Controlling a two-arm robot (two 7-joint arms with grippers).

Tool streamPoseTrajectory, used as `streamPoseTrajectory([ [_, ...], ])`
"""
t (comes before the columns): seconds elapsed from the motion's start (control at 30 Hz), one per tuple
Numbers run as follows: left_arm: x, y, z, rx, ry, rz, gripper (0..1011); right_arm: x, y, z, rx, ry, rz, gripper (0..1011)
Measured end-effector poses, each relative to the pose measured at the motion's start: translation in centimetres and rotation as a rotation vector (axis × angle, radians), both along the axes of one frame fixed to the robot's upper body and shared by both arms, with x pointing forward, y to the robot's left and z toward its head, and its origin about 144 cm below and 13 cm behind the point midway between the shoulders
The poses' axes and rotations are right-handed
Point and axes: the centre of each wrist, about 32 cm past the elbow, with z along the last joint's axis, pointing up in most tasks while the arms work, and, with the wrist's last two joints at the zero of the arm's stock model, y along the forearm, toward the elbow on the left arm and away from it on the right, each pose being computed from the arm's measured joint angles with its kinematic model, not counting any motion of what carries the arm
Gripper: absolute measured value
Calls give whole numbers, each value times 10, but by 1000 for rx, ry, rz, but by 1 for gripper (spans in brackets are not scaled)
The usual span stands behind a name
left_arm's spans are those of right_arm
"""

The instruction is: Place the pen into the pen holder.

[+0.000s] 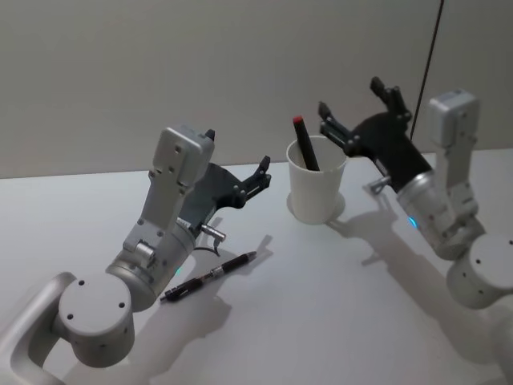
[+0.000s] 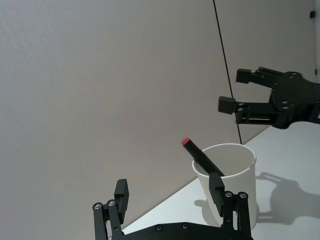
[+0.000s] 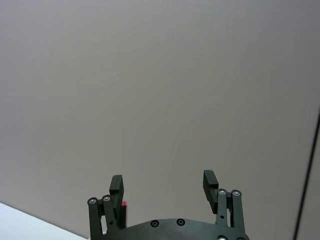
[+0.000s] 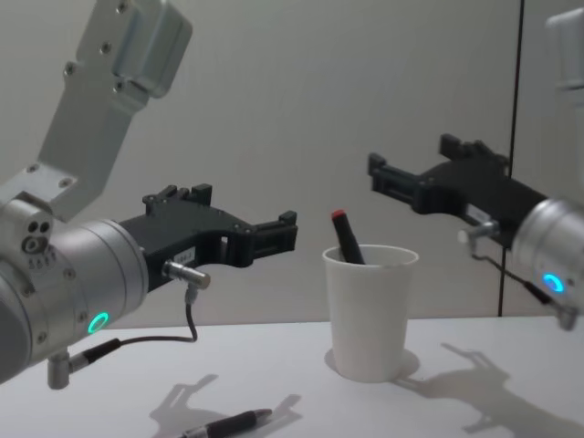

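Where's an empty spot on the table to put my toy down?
The wide bare white table in front of the white paper cup, between the black pen lying flat and the right arm. It's crowded around the cup, where the open left tool and open right tool hang.

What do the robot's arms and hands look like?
The left arm and right arm are silvery grey with round joints. The left hand and right hand are black, two fingers each, with tiny screws. Each wrist has a glowing green-blue ring; a thin black cable loops under the left one.
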Motion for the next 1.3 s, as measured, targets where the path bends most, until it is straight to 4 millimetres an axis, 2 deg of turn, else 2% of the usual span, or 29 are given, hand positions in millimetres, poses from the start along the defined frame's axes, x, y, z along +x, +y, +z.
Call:
streamPoseTrajectory([
  [0.27, 0, 0, 0, 0, 0, 0, 1001, -20, -11, 0, 11, 18, -41, 1001],
  [0.67, 0, 0, 0, 0, 0, 0, 1001, -29, -17, -1, 17, 46, -57, 1001],
  [1.3, 0, 0, 0, 0, 0, 0, 1001, -81, -44, 4, 29, 192, -113, 1001],
])
